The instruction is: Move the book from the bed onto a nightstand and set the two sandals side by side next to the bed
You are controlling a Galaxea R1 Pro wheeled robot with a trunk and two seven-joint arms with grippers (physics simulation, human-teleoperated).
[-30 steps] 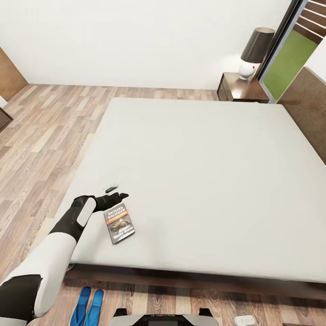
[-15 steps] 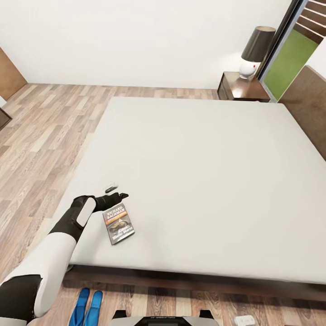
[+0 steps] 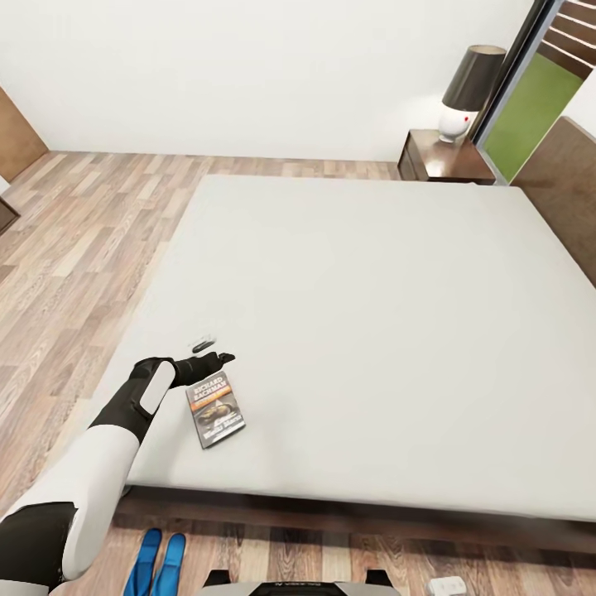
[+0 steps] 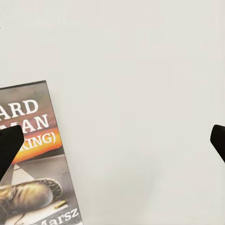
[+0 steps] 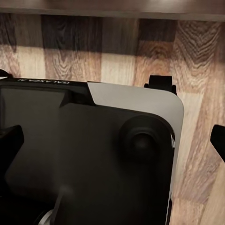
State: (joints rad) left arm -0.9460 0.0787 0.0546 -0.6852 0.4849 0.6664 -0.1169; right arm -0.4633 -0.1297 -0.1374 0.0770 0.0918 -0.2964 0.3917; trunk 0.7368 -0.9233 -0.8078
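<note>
The book (image 3: pixel 217 410), black and orange with white lettering, lies flat on the bed (image 3: pixel 372 323) near its front left corner. My left gripper (image 3: pixel 211 350) hangs open just past the book's far edge, over bare mattress. In the left wrist view the book (image 4: pixel 33 164) lies beneath one fingertip (image 4: pixel 9 145) and my left gripper (image 4: pixel 112 143) spans wide. The two sandals (image 3: pixel 157 563), bright blue, lie together on the floor below the bed's front edge. A nightstand (image 3: pixel 447 159) stands at the far right by the headboard. My right gripper (image 5: pixel 112 140) is open above my own base (image 5: pixel 93 154).
A lamp (image 3: pixel 470 89) with a dark shade stands on the nightstand. The headboard (image 3: pixel 567 190) runs along the right and a tall window (image 3: pixel 530 99) is behind it. Wood-plank floor (image 3: pixel 74 248) stretches to the left. A small white object (image 3: pixel 451 585) lies on the floor at the front right.
The whole head view has shifted slightly, so the camera moved. The book has shifted slightly left relative to the left arm.
</note>
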